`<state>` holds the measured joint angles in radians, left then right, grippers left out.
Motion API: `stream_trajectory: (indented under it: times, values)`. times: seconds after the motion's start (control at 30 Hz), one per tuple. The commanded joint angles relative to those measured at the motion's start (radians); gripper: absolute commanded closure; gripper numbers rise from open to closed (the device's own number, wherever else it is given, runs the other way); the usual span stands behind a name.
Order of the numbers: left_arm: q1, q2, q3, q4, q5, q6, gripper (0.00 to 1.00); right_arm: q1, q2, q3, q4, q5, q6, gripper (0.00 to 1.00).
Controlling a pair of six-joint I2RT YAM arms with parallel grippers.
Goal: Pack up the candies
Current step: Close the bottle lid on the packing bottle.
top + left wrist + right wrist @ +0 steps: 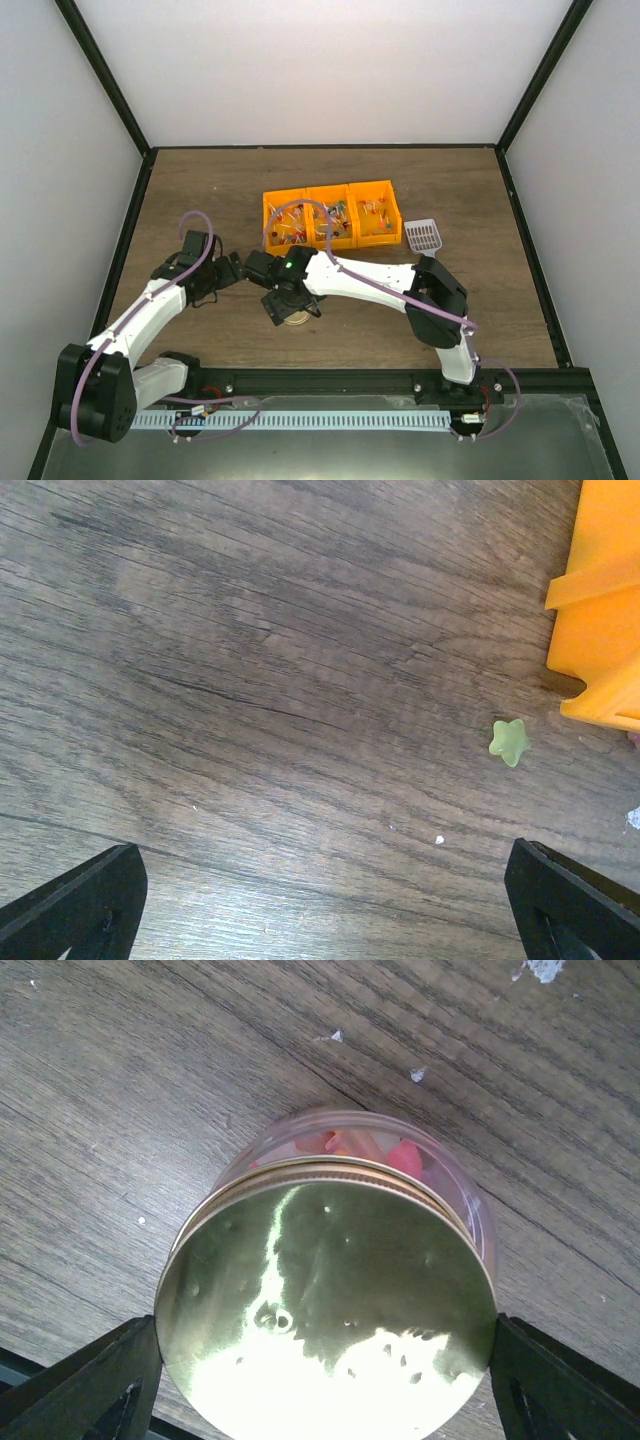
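Candies (292,228) in mixed colours fill three joined orange bins (330,215) at mid-table. A clear jar (265,1145) stands on the wood with a round gold lid (330,1290) on top. Red and orange candies (400,1155) show through its wall. My right gripper (325,1370) comes down over the jar (295,318), with one finger against each side of the lid. My left gripper (325,910) hovers open above bare wood, left of the bins. A small green star-shaped piece (509,741) lies ahead of its right finger, close to a bin corner (605,600).
A white-and-lilac slotted scoop (423,236) lies just right of the bins. Small white crumbs (418,1074) dot the wood beyond the jar. The two arms' wrists sit close together near the jar. Black frame rails edge the table.
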<state>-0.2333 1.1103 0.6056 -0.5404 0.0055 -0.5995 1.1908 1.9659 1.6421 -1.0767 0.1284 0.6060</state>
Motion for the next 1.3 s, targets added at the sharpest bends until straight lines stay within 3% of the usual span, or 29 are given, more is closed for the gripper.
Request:
stream_trajectory:
  times: [0.0, 1.27]
  values:
    - [0.009, -0.008, -0.007, -0.003, 0.009, 0.0, 0.0, 0.006, 0.014, 0.055, -0.021, 0.017, -0.015, 0.12]
    - [0.01, -0.004, -0.015, 0.011, 0.033, 0.01, 0.0, -0.023, 0.053, 0.067, -0.024, 0.039, -0.035, 0.06]
